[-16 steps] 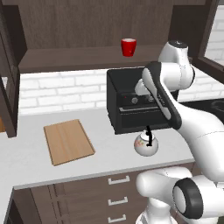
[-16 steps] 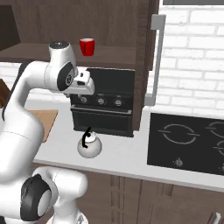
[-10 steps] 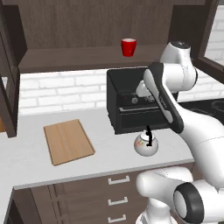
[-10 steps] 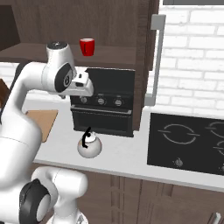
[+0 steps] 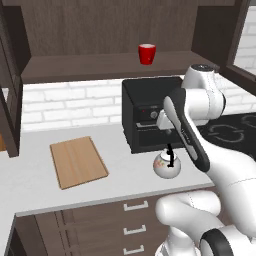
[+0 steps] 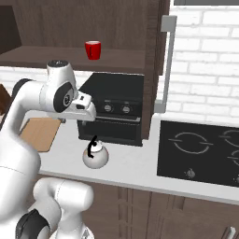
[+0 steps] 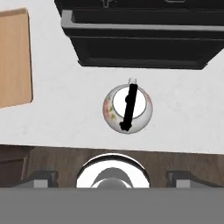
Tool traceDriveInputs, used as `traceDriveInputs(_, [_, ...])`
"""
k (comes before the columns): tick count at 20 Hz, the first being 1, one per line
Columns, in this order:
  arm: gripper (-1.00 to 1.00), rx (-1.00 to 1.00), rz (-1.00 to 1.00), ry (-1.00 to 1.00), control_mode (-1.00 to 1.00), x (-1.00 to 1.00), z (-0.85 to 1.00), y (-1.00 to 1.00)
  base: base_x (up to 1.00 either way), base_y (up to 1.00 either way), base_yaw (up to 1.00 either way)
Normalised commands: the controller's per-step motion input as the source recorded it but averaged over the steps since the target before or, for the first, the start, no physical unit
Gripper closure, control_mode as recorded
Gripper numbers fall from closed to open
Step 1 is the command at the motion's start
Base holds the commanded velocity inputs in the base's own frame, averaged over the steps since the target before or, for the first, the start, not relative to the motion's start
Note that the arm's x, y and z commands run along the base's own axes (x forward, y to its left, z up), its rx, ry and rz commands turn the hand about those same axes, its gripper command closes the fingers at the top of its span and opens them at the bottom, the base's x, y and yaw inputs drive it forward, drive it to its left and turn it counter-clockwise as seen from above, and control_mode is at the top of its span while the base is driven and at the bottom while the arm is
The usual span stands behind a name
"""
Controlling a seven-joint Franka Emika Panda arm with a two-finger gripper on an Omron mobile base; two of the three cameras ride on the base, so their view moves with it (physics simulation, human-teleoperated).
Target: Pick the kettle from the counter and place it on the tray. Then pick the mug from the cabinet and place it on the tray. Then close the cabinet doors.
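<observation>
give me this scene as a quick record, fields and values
kettle: on the counter, in front of the black oven, handle up
tray: bare, left of kettle
mug: on cabinet shelf
fingers: open, above the kettle, holding nothing
cabinet door: open
step: kettle not yet picked

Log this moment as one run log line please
phase: reach for kettle | end effector: open, above kettle, no contact | kettle: on counter | tray: bare | mug: in cabinet
</observation>
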Motion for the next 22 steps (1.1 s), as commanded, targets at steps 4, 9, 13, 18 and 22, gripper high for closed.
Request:
traceDriveInputs(4, [-1.00, 0.00, -0.14, 0.11, -1.00, -0.19, -0.41, -0.24, 0.00, 0.00, 0.00])
traceDriveInputs(9, [-1.00, 0.00, -0.06, 0.22, -1.00, 0.00, -0.39, -0.19, 0.00, 0.00, 0.00])
traceDriveInputs(13, [-1.00, 0.00, 0.00, 0.20, -1.00, 0.10, -0.29, -0.06, 0.00, 0.00, 0.00])
traceDriveInputs(18, [-1.00, 0.00, 0.00, 0.16, -1.00, 0.15, -0.21, -0.01, 0.00, 0.00, 0.00])
traceDriveInputs(22, [-1.00, 0.00, 0.00, 0.06, -1.00, 0.20, -0.14, 0.00, 0.00, 0.00, 0.00])
